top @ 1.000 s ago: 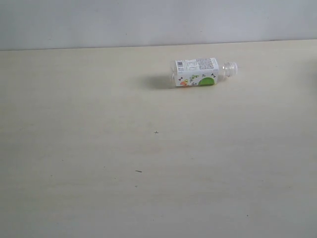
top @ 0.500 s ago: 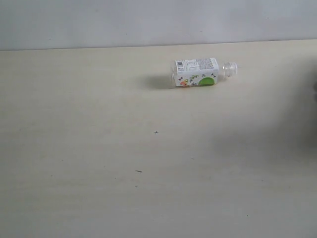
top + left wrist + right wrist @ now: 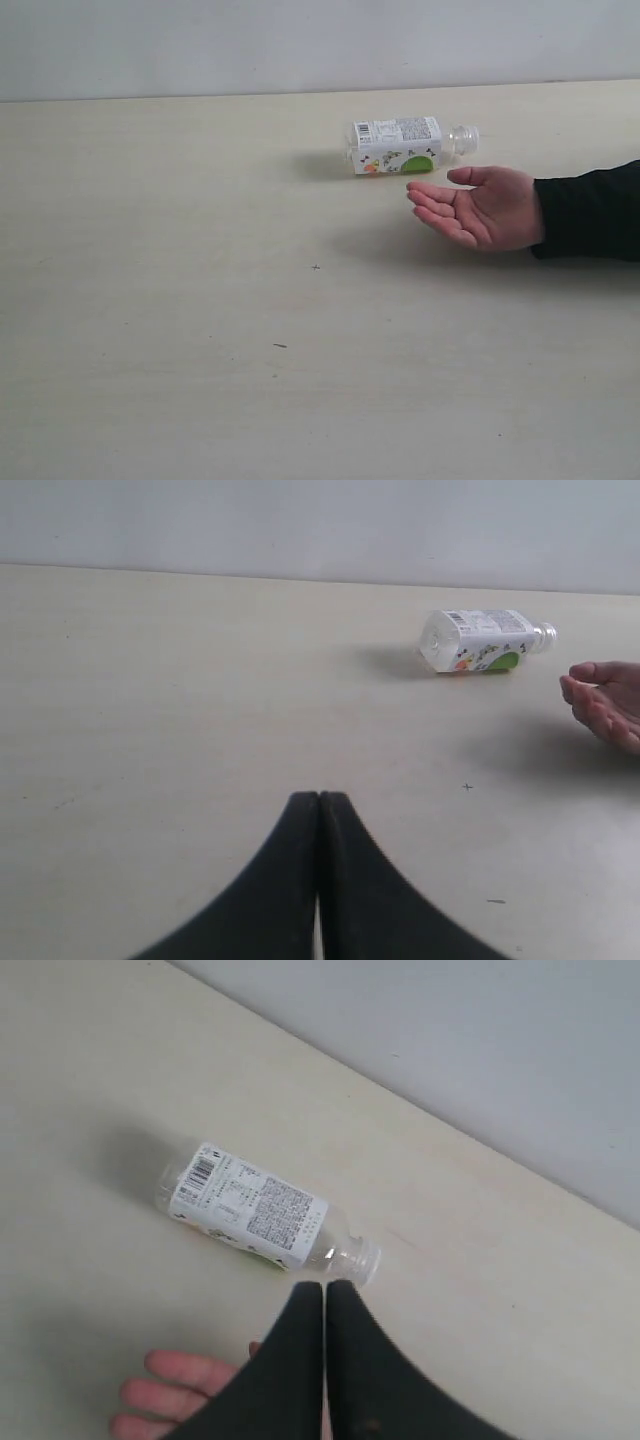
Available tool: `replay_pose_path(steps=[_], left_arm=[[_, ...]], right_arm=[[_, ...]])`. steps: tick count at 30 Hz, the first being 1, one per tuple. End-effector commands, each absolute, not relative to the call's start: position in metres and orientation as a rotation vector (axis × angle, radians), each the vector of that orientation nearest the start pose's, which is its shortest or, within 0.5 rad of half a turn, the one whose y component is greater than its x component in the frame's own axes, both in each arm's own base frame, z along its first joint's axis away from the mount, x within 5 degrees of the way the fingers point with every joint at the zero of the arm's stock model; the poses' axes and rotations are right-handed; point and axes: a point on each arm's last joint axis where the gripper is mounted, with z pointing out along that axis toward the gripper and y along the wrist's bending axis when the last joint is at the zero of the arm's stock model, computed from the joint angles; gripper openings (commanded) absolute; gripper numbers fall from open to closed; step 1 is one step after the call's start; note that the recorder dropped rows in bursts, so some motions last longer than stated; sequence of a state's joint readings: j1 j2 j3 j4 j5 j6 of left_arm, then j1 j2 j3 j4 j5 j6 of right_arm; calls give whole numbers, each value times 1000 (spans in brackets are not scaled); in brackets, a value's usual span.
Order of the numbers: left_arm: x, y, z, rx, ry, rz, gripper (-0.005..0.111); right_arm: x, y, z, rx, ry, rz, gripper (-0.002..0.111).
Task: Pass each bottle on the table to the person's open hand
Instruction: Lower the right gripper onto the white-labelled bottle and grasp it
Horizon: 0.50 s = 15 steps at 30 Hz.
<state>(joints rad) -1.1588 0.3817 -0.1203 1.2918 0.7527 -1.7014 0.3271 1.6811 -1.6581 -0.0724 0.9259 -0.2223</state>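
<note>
Left pincer (image 3: 318,798) is clenched, its two black fingers pressed flat together with nothing between them, well apart from the lone bottle (image 3: 397,146) lying on its side on the pale cream table (image 3: 180,320). The bottle is clear plastic, wrapped in a white label that carries a barcode at the base end, blocks of print too fine to read, and a green patch with a touch of orange. No brand name can be made out.

Its clear neck end points toward the right of the exterior view. Just beside that neck, on the bottle's near side, the person's open hand (image 3: 480,208) lies palm up with fingers toward the label, apart from the bottle, with bare tabletop between them. Whether the hand rests on the table cannot be told. A black sleeve (image 3: 590,212) covers the wrist and is cut off at the edge.

Right pincer (image 3: 324,1285) is likewise clenched and empty. In its own view its tips line up just short of the bottle's neck and hide most of the palm; how far off it is cannot be told. Tiny dark specks (image 3: 316,267) dot the table well apart from the bottle, and a grey-white wall (image 3: 300,45) runs behind it. Only the fingers of each pincer show.
</note>
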Motion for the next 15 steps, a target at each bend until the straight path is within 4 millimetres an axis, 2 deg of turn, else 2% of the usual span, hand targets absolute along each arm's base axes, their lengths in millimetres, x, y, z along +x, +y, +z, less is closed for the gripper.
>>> replay_pose_path(steps=[1, 4, 8, 9, 11, 15], left_arm=[[81, -35, 213, 170, 1896, -415, 0], [81, -35, 213, 170, 1896, -415, 0], [81, -35, 213, 170, 1896, -415, 0], [81, -35, 213, 170, 1896, -415, 0], [81, -35, 213, 170, 1896, -415, 0], [81, -35, 213, 170, 1896, -415, 0]], right_arm=[[361, 118, 376, -742, 2251, -47, 0], [362, 119, 376, -1012, 2134, -163, 0], [365, 123, 361, -1592, 1884, -333, 0], [366, 124, 358, -1679, 1833, -361, 0], [371, 127, 349, -1791, 1759, -375, 2], [383, 131, 328, -1861, 1745, -369, 9]])
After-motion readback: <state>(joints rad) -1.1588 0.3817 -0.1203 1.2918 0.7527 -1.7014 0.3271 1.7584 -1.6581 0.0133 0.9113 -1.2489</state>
